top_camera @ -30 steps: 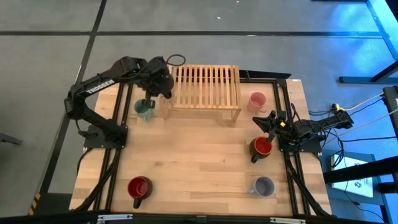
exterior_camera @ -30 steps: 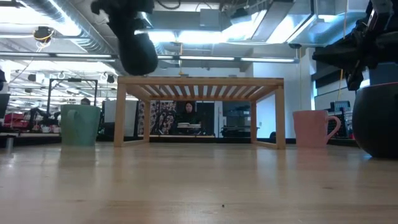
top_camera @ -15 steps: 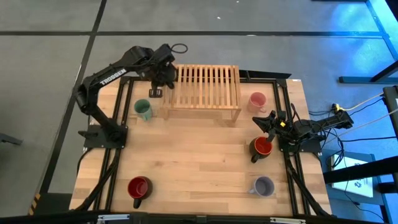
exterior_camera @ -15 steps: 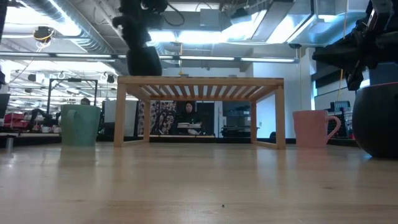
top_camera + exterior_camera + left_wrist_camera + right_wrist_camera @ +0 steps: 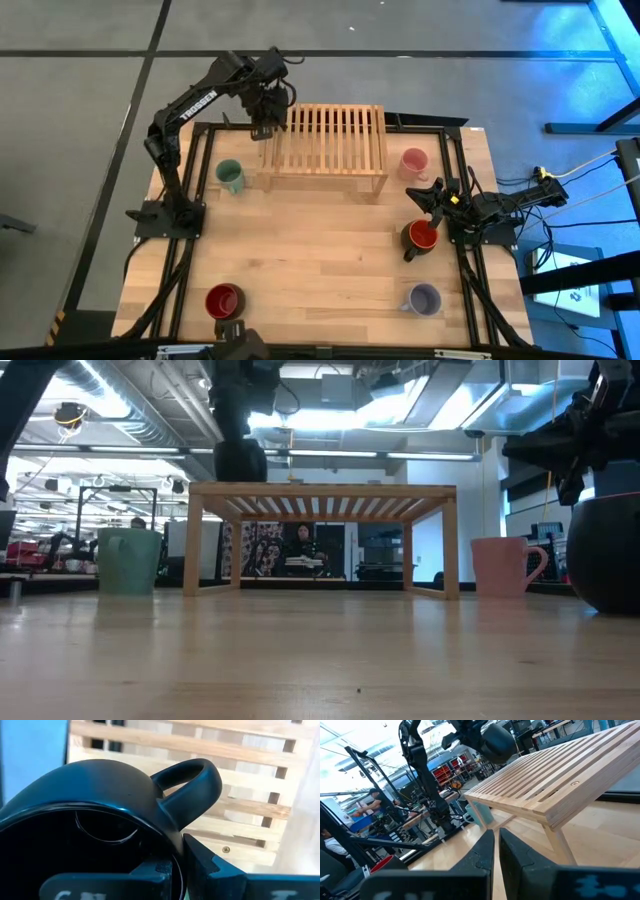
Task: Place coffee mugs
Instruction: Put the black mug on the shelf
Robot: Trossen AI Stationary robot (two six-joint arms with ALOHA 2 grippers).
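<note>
We see the left end effector (image 5: 262, 118) clamped on the black mug (image 5: 85, 815), raised at the rack's (image 5: 330, 140) far left corner. The right end effector (image 5: 497, 840) is closed, empty, right of the rack.

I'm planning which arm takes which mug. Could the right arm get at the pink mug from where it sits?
Probably yes: the right gripper rests just in front of the pink mug, with bare table between them and the wooden rack off to one side.
</note>
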